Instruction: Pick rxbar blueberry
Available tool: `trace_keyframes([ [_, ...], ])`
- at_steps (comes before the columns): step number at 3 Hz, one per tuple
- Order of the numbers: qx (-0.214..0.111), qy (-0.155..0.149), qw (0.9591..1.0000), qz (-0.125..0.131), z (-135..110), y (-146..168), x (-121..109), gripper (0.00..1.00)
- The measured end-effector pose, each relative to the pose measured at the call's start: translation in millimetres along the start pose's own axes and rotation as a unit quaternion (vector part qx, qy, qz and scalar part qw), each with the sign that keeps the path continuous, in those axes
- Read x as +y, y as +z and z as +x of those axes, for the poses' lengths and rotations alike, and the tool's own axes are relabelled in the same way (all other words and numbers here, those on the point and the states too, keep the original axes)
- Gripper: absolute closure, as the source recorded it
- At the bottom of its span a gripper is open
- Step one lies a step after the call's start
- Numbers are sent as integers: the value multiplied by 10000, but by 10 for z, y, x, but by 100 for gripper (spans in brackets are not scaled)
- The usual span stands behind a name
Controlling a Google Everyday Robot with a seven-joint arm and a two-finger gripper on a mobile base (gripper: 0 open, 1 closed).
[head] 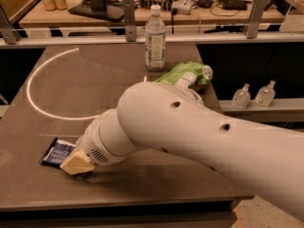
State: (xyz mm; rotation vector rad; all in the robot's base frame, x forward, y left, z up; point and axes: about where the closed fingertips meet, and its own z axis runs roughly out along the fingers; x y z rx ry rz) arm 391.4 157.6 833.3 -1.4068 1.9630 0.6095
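Gripper [76, 164] low at rxbar blueberry [56, 152] on table [57, 194]
It covers the wrapper's right end; its grip cannot be told

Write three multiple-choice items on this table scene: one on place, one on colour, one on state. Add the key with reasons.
1. The rxbar blueberry lies on the table: A) front-left B) far right C) centre.
2. The chip bag is: A) red B) light green C) black.
3. The water bottle is: A) upright B) toppled C) crushed flat.
Key: A, the bar lies near the front-left edge, with the gripper at its right end; B, its wrapper is light green; A, it stands cap up.
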Motion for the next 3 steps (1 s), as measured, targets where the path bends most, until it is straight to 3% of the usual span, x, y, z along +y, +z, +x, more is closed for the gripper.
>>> trace_keyframes([
  [1, -410, -67, 9985, 358, -211, -330, -323, 100],
  [2, -1081, -391, 9907, 734, -609, -822, -626, 100],
  [3, -1109, -782, 9873, 823, -670, -886, -625, 100],
])
